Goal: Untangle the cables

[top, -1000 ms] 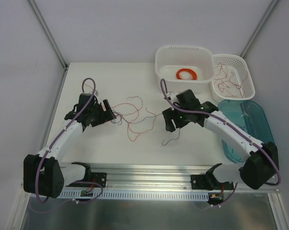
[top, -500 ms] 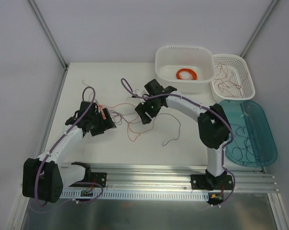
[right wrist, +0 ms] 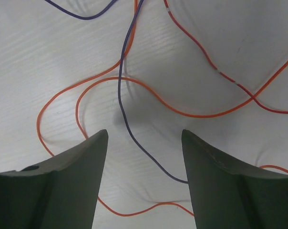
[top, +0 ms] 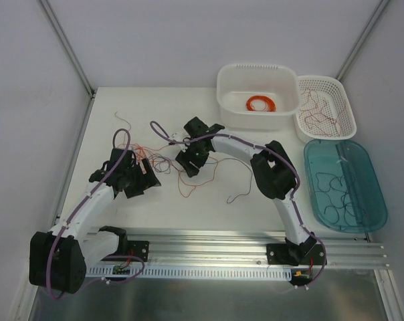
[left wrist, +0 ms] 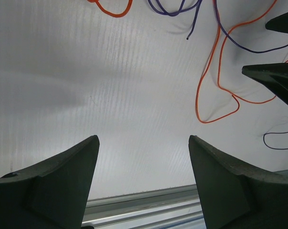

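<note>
A white desk [top: 168, 107] fills the overhead view, with grey walls around it. The cables [top: 165, 159] lie loose left of centre, a thin scribble of red, orange and dark wire between the left end effector [top: 147, 175] and the right end effector [top: 186, 166]. One stray strand [top: 239, 194] runs out of the scribble to lower centre.

Only this view shows the three containers at the right:
- one white tub [top: 223, 87] holding one orange ring coil [top: 261, 103]
- one white lattice basket [top: 326, 77] with red strands
- one teal tray [top: 372, 174] with dark strands

The left wrist view shows its end effector released over bare desk, with orange and purple wire in the upper right. Two dark fingertips [left wrist: 272, 78] of the other arm show at the right edge. The right wrist view shows that end effector released too. A purple strand [right wrist: 122, 95] and orange loops run on the desk between its fingers, ungripped.
</note>
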Available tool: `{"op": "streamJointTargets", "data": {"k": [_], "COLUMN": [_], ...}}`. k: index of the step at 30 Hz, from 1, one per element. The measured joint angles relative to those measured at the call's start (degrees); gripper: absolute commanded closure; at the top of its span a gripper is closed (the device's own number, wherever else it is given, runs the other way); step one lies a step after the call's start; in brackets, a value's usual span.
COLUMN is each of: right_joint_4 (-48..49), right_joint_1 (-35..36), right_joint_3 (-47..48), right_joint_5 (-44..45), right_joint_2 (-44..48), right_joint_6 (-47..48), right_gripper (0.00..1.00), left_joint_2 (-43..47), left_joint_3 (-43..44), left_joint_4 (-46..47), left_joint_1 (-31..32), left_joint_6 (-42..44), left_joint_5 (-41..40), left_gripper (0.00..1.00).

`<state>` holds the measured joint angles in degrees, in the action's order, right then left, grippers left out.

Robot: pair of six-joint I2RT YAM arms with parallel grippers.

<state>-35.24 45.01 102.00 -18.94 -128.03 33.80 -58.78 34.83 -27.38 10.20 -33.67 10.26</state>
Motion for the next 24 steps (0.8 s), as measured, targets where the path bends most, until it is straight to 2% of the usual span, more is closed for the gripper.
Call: {"op": "streamJointTargets", "data": {"k": [1, 3, 4, 6, 7, 9, 16, 24], "right_joint_4": [0.07, 0.2, 0.46, 0.9, 1.25, 1.4, -0.22, -1.88], "right_joint_1": [0.04, 0.07, 0.07, 0.02, 0.02, 0.02, 0.37, 0.5], "right_joint_3": [-0.02, -0.26, -0.59, -1.22, -1.7, -2.78, -6.62, -9.18], "right_joint_5": [0.04, 0.04, 0.13, -0.02, 0.04, -0.39, -0.9, -1.09], "right_joint_2": [0.0, 0.0, 0.02, 0.13, 0.33, 0.87, 5.07, 22.67], "right_joint_6": [0.09, 0.5, 0.81, 1.14, 1.29, 1.36, 1.09, -0.68], "right_gripper": [0.38, 0.52, 0.67, 0.81, 0.91, 0.99, 0.99, 0.99], "left_joint_2": [0.04, 0.02, -0.04, -0.42, -0.7, -1.7, -5.2, -11.93], "left_joint_3": [0.0, 0.0, 0.0, 0.0, 0.0, 0.02, 2.23, 8.76], "left_joint_4": [-0.09, -0.2, -0.24, -0.35, -0.37, -0.39, -1.09, 1.11], "left_joint_1": [0.0, 0.0, 0.0, 0.0, 0.0, 0.0, 0.0, 0.0], "left_joint_6": [0.0, -0.02, 0.0, -0.02, -0.02, 0.0, -0.22, -2.56], "left_joint_5": [-0.02, -0.02, -0.02, -0.04, -0.04, -0.07, -1.6, -4.87], "left_gripper": [0.23, 0.23, 0.23, 0.23, 0.23, 0.23, 0.24, 0.25]}}
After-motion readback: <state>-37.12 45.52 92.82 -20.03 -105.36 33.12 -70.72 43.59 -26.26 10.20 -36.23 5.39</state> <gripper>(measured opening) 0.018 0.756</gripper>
